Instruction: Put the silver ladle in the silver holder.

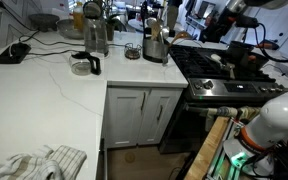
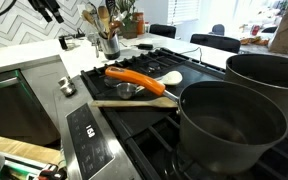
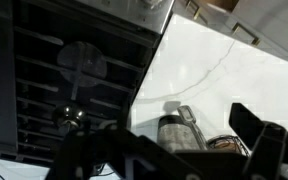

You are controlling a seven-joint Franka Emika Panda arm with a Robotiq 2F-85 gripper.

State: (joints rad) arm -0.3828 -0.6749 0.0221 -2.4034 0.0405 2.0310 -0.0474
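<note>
Wrist view: the ladle (image 3: pixel 80 60) is seen lying on the stove (image 3: pixel 29 95). In an exterior view, the gripper (image 2: pixel 47 10) is held at ten o'clock from the holder (image 2: pixel 110 44); its grip cannot be told.

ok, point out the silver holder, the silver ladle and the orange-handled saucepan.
silver holder (image 2: pixel 110 46): exterior view, on its steel side wall.
silver ladle (image 2: pixel 125 91): exterior view, on its bowl.
orange-handled saucepan (image 2: pixel 134 79): exterior view, on the middle of its handle.
</note>
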